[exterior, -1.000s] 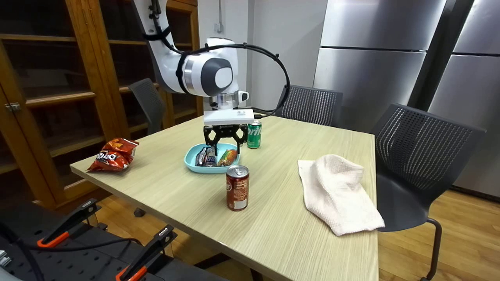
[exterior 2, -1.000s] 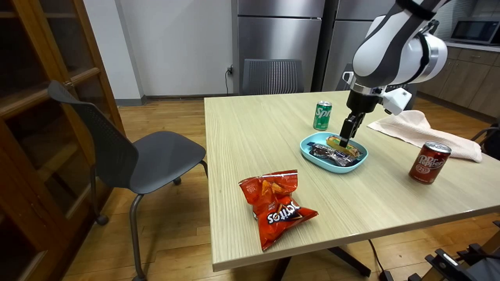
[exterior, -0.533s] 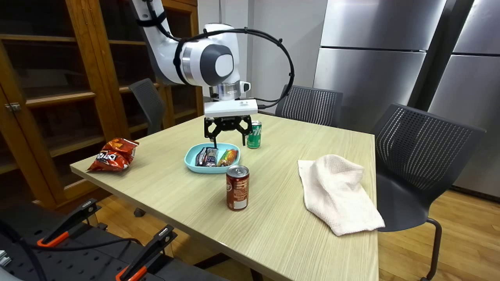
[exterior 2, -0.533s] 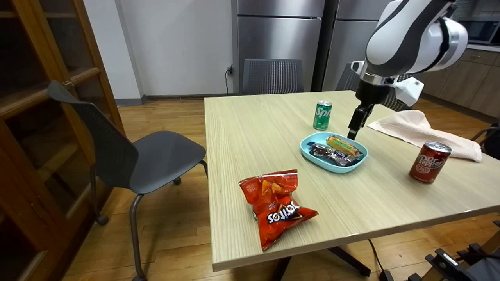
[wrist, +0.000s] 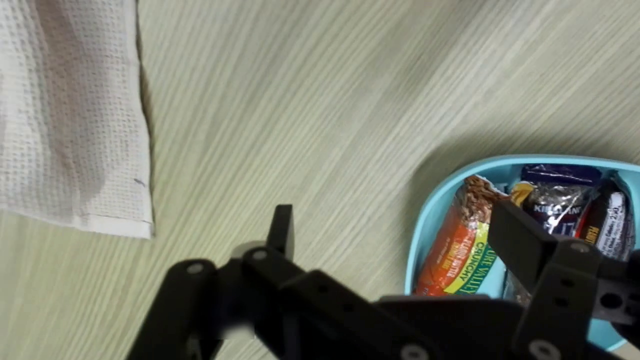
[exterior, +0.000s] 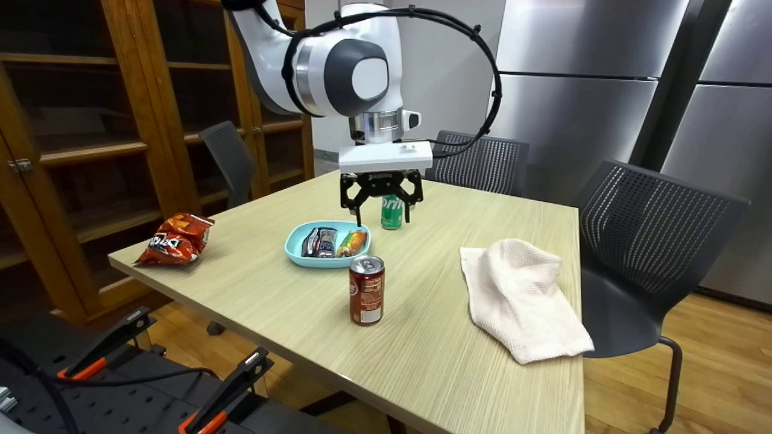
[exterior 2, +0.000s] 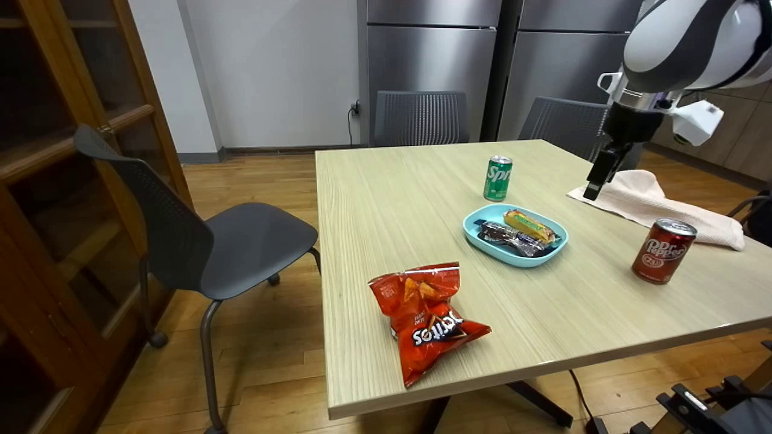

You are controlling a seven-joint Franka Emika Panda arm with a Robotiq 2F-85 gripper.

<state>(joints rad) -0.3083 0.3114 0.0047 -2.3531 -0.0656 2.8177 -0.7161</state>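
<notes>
Black two-finger gripper [exterior: 383,222] hangs above pale wood-grain table [exterior: 452,380], spread wide, grasping nothing — shallow light-blue plastic tray [exterior: 322,263] of orange-and-silver wrapped snack bars [wrist: 457,255] sits lower, nearby. Off-line lowering could clip rim; low sweep could drag crumpled pinkish-white cloth [exterior: 525,301].

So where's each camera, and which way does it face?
An exterior view: beside the table, Dr Pepper can ahead, facing cabinets and refrigerators; arm and gripper show.
An exterior view: beside the table, Doritos bag ahead, facing refrigerators; arm and gripper show.
Wrist view: on the arm's end, looking down at towel and blue tray; gripper fingers show.
Both exterior views share the Sprite can.
</notes>
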